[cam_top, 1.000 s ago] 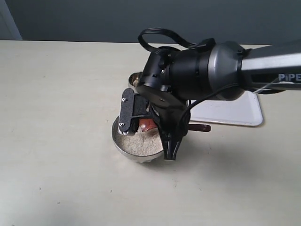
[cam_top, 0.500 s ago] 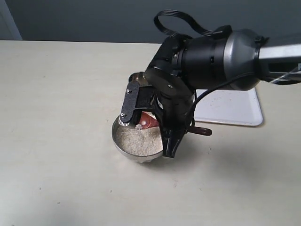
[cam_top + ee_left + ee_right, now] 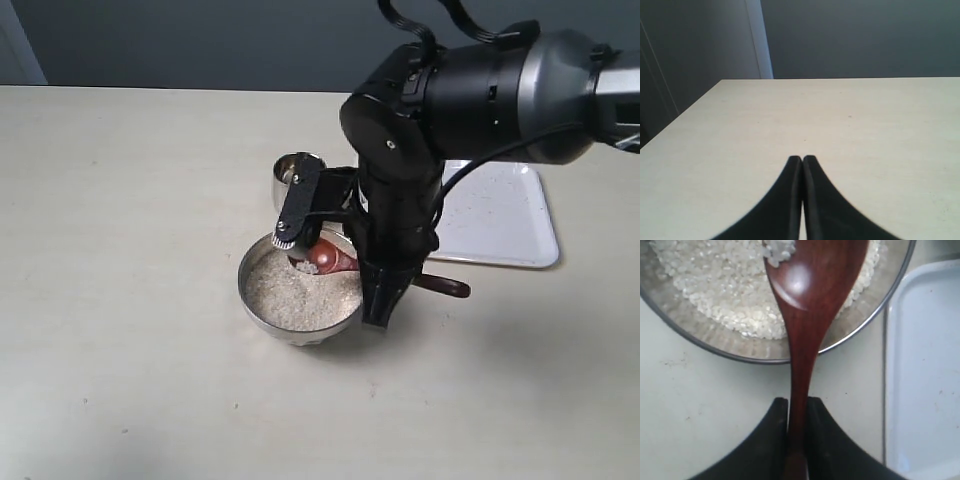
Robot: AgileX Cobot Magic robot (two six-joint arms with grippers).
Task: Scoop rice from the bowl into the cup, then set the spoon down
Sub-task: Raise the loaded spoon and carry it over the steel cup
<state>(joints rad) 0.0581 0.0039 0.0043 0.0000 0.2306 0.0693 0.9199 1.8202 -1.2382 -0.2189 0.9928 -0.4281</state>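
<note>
The steel bowl (image 3: 247, 290) holds white rice (image 3: 290, 292) at the middle of the table. My right gripper (image 3: 384, 292) is shut on the handle of the reddish-brown wooden spoon (image 3: 330, 257). The scoop hangs just over the rice near the bowl's far rim, with only a few grains on it. The right wrist view shows the spoon (image 3: 810, 295) running from my right gripper (image 3: 797, 402) out over the bowl (image 3: 892, 302) and the rice (image 3: 725, 295). The small steel cup (image 3: 292, 172) stands just behind the bowl. My left gripper (image 3: 802, 159) is shut over bare table.
A white tray (image 3: 500, 215) with a few stray grains lies right of the bowl and shows beside the spoon in the right wrist view as the white tray (image 3: 925, 365). The right arm hides part of the cup and the bowl's right rim.
The right arm rose and shifted right. The spoon's scoop came up out of the rice and now sits higher, near the bowl's far rim.
</note>
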